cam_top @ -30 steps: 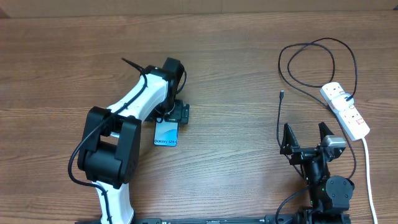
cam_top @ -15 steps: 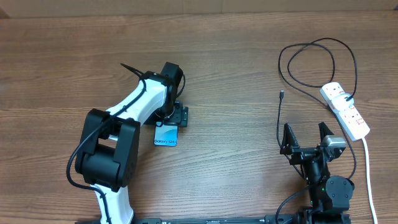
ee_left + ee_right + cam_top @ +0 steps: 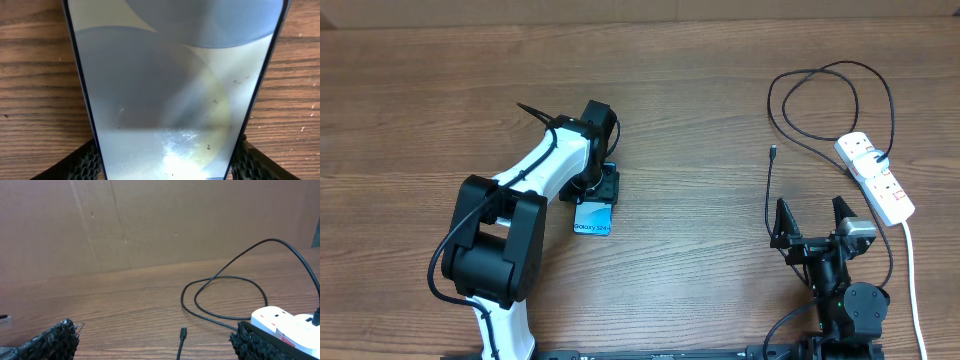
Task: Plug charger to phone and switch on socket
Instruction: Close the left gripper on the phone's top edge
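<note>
The phone (image 3: 592, 220) lies flat on the wood table, its light blue screen up and reading "Galaxy S24+". My left gripper (image 3: 596, 190) is shut on its far end. In the left wrist view the phone (image 3: 175, 75) fills the frame, and the fingers of my left gripper (image 3: 165, 167) press both black edges. The charger, a thin black cable (image 3: 820, 75), loops at the right and its small plug (image 3: 772, 152) lies free on the table. The white socket (image 3: 875, 177) lies at the far right. My right gripper (image 3: 810, 215) is open and empty, with the plug (image 3: 183, 331) just ahead of it.
The socket's thick white cord (image 3: 912, 270) runs toward the front right edge. A brown cardboard wall (image 3: 150, 220) stands behind the table. In the right wrist view the socket (image 3: 280, 322) sits by the right finger.
My left gripper and the phone have shifted slightly right and toward the front. The right arm, cable and socket have not moved.
</note>
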### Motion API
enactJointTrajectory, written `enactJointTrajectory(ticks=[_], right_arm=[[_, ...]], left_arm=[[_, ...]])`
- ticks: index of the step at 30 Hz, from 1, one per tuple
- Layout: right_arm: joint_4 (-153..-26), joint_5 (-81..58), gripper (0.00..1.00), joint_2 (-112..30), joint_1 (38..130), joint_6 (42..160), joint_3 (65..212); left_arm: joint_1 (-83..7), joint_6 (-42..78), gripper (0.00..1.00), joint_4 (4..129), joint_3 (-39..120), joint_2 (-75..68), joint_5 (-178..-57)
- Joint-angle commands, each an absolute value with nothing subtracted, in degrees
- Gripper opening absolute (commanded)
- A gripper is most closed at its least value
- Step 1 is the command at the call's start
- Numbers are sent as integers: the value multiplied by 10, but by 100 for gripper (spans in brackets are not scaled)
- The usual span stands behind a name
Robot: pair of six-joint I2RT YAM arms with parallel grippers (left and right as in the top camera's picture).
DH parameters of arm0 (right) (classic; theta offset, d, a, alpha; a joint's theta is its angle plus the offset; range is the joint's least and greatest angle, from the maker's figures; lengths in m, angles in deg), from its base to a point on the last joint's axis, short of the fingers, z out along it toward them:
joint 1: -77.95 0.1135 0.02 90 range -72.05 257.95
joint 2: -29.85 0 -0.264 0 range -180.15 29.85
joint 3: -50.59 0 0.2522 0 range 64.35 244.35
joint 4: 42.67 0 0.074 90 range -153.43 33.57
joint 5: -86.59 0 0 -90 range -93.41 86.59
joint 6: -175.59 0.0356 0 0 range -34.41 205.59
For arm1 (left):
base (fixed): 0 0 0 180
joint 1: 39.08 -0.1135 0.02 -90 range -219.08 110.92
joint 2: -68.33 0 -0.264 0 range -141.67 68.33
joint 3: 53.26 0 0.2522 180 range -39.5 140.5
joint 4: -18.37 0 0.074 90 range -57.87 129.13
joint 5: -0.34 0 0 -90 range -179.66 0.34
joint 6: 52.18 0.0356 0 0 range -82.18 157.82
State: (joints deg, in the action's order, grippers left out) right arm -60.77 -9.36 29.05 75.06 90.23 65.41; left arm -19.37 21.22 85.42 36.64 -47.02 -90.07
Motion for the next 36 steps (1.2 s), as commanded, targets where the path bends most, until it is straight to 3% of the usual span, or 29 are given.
enactJointTrajectory(ticks=[1,7,17,36], right_arm=[[-606,-90,100,297,753,900,648],[-606,-90,100,297,753,900,648],[-606,-90,100,297,753,900,648],[-606,-90,100,297,753,900,648]], left_arm=[[-192,209,61,858,341,-493,-882],[-192,209,55,856,342,-493,-882],[-192,209,54,865,348,-493,-882],[-192,209,48,1035,538,-493,-900]])
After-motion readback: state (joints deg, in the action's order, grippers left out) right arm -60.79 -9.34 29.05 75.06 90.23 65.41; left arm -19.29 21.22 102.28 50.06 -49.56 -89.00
